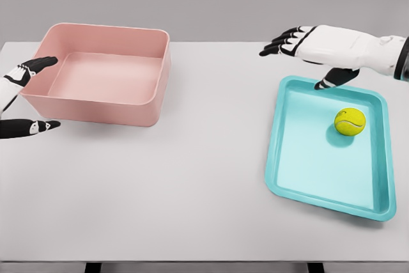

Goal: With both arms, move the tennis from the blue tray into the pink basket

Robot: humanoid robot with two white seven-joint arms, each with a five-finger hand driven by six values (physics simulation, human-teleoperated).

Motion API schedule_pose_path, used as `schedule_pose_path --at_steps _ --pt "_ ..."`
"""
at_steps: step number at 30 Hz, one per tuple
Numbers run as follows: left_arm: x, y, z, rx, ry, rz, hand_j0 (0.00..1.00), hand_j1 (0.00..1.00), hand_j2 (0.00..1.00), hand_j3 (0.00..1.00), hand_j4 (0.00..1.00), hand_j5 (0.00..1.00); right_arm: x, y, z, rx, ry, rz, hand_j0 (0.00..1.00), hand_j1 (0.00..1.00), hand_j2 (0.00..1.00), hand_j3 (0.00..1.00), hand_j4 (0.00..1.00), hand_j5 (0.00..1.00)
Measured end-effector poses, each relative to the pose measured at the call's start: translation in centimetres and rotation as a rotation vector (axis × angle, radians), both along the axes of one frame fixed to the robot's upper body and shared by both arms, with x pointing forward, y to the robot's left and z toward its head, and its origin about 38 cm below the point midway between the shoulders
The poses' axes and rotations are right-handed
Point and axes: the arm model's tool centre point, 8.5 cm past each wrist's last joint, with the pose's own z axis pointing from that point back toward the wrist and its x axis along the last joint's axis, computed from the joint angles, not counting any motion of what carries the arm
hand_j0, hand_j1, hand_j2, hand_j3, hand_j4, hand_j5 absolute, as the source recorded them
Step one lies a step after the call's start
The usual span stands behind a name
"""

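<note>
A yellow tennis ball point(349, 121) lies in the blue tray point(300, 177) at the right of the white table, toward the tray's far right part. My right hand point(307, 55) hovers over the tray's far edge, up and left of the ball, fingers spread and holding nothing. The pink basket point(102, 103) stands at the far left. My left hand point(29, 97) is at the basket's left end, one black fingertip near its far left rim and another by its near left corner, open and apart from the wall.
The white table point(192, 190) stretches between basket and tray. Its front edge runs along the bottom of the view, with two dark legs showing below.
</note>
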Motion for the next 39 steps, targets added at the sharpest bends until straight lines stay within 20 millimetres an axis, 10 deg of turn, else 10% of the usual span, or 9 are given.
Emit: schedule_pose_path --at_steps 7,14,20,23,39 --pt "-0.6 0.1 -0.8 -0.041 0.038 -0.003 1.00 1.00 1.00 1.00 1.00 1.00 -0.6 -1.0 0.2 -0.011 0.004 0.021 1.00 1.00 1.00 1.00 1.00 1.00" --pt "-3.3 0.6 -4.2 -0.209 0.266 -0.030 1.00 1.00 1.00 1.00 1.00 1.00 0.0 -10.8 2.1 0.213 0.202 -0.243 1.00 1.00 1.00 1.00 1.00 1.00" --pt "-5.2 0.5 -6.9 -0.306 0.476 -0.051 1.00 1.00 1.00 1.00 1.00 1.00 -0.1 -16.1 -1.0 0.235 0.324 -0.405 1.00 1.00 1.00 1.00 1.00 1.00" --pt "-8.0 1.0 -9.7 -0.331 0.609 -0.024 1.00 1.00 1.00 1.00 1.00 1.00 -0.8 -16.6 -3.2 0.208 0.381 -0.409 1.00 1.00 1.00 1.00 1.00 1.00" --pt "-7.2 3.3 -9.1 -0.325 0.587 0.039 1.00 1.00 1.00 1.00 1.00 1.00 -1.4 -17.3 -9.9 0.197 0.508 -0.389 1.00 1.00 1.00 1.00 1.00 1.00"
